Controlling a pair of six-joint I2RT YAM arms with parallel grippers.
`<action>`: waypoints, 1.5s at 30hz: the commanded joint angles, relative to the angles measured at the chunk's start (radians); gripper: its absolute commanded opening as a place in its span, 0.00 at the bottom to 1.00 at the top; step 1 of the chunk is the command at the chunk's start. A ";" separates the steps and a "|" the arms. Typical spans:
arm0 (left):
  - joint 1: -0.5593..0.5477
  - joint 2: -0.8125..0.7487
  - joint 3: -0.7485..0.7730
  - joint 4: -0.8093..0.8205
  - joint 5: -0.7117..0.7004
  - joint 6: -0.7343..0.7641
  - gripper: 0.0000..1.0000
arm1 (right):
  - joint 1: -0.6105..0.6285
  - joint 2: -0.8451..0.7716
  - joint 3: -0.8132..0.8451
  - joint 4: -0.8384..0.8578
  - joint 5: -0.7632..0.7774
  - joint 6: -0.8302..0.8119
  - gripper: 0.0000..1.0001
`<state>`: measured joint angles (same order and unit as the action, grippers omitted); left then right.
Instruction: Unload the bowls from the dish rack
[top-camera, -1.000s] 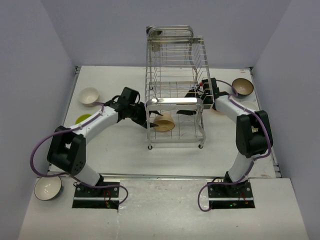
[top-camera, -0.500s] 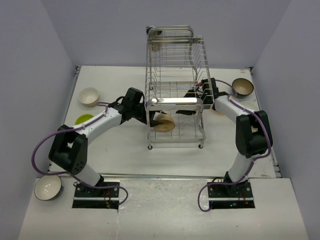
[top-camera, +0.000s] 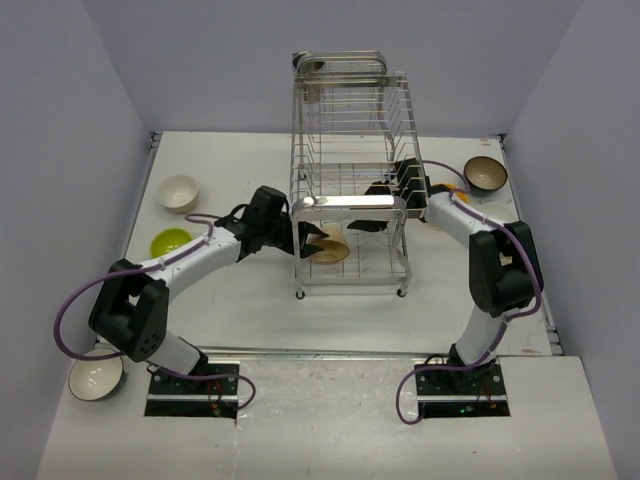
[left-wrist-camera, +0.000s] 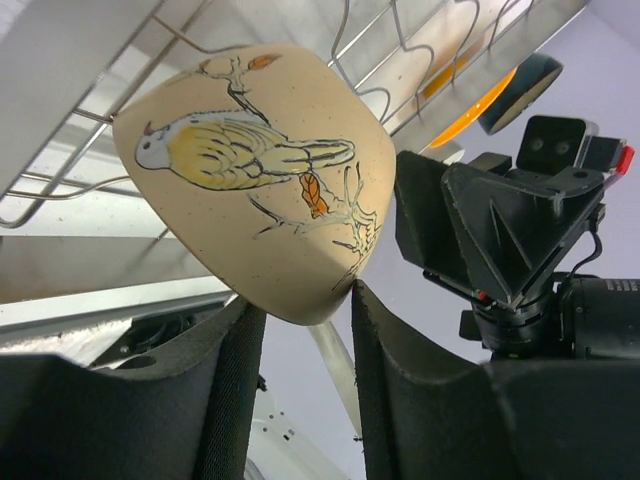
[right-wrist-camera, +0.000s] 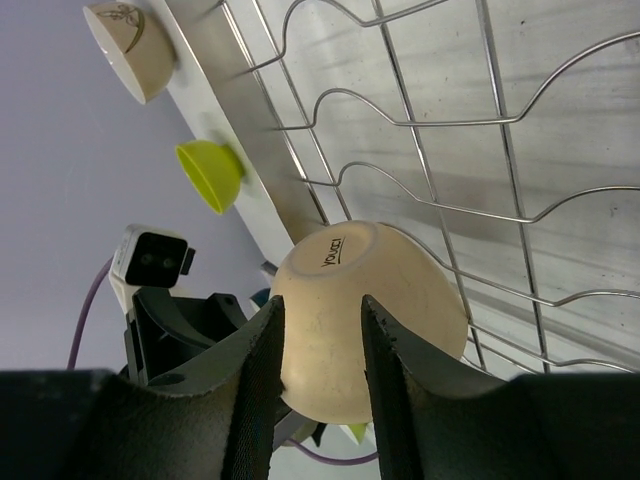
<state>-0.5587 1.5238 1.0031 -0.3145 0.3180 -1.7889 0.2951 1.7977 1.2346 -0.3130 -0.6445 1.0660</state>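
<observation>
I see the dish rack (top-camera: 350, 203) mid-table, a bowl (top-camera: 328, 247) in its lower tier — a second bowl (top-camera: 485, 173) at the far right corner.

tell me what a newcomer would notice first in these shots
The tall chrome dish rack dominates the middle of the table, with the left arm and right arm reaching into it from either side. Next comes the tan bowl painted with a yellow bird, low in the rack, its edge between the left arm's jaws. Loose bowls dot the table, among them a lime green bowl at the left.
</observation>
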 joint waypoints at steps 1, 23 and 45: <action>-0.003 -0.057 -0.024 0.008 -0.092 -0.023 0.40 | 0.016 -0.021 0.025 0.041 0.010 0.015 0.38; -0.069 0.004 -0.141 0.298 -0.235 -0.147 0.38 | 0.024 -0.021 -0.060 0.137 -0.004 0.002 0.37; -0.073 -0.028 -0.329 0.610 -0.221 -0.164 0.00 | 0.018 -0.015 -0.058 0.095 -0.004 -0.041 0.37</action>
<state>-0.6418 1.4891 0.7261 0.2745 0.1085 -1.9697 0.3096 1.7977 1.1568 -0.2066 -0.6399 1.0500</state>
